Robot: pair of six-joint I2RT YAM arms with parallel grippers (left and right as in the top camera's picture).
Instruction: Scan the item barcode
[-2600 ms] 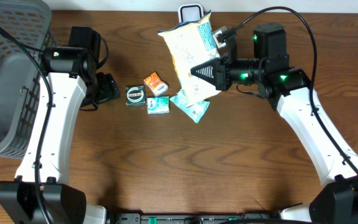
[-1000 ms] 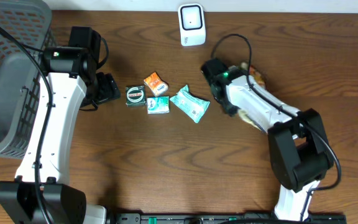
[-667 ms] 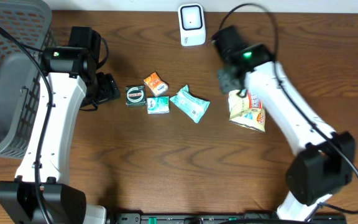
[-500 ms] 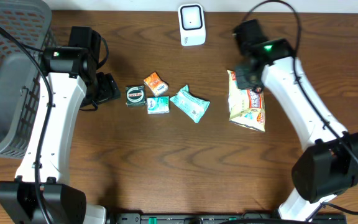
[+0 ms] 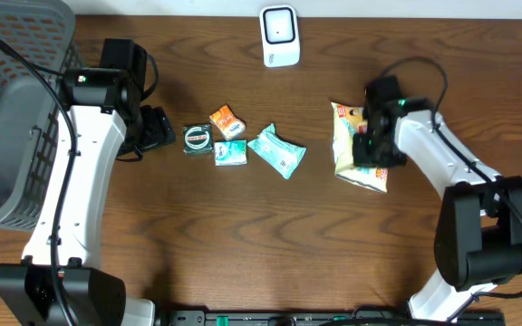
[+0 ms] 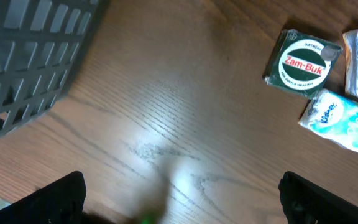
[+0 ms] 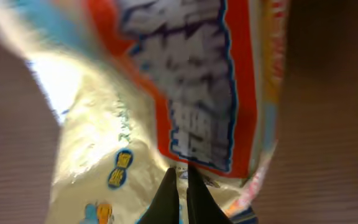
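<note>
One worry: right claw point(image 7: 180, 173), pressed together over the snack bag point(image 5: 348, 154), may drag or crumple it (left claw point(image 6: 182, 194) spread, idle), hiding the barcode.

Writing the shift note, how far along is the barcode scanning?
Seemingly done: the snack bag lies set aside, right of the scanner. In hand: nothing clearly; right arm over the bag, jaws shut. Left: the tin and three small packs clustered mid-table.

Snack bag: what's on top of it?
The right end effector, shut, sits over the right side of the snack bag, hiding that part; nothing else on it.
</note>
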